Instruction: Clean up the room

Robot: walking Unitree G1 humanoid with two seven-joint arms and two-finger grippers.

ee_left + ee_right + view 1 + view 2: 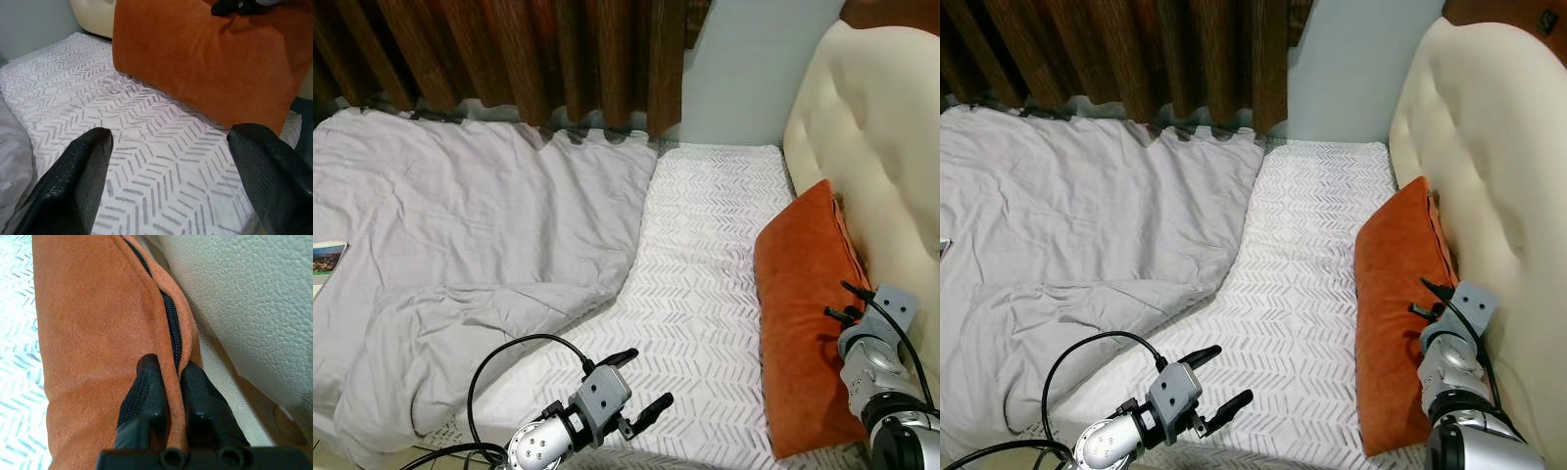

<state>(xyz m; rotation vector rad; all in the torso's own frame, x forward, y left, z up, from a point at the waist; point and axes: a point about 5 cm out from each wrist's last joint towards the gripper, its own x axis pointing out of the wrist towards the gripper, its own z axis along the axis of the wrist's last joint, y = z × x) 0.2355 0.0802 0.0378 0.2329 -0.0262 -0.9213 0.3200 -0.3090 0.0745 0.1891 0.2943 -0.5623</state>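
An orange cushion (800,313) leans upright against the cream padded headboard (876,147) at the right of the bed. My right gripper (168,382) is shut on the cushion's zippered top edge, near the middle of its length; it appears beside the headboard as the right gripper (847,305). Low over the front of the white patterned sheet (705,284), my left gripper (636,385) stands open with nothing between its fingers (80,176). Its wrist view faces the cushion (205,58) across the sheet.
A rumpled grey duvet (460,235) covers the left half of the bed. A book (325,262) lies at the far left edge. Dark brown curtains (509,49) hang behind, beside a pale blue wall (744,69).
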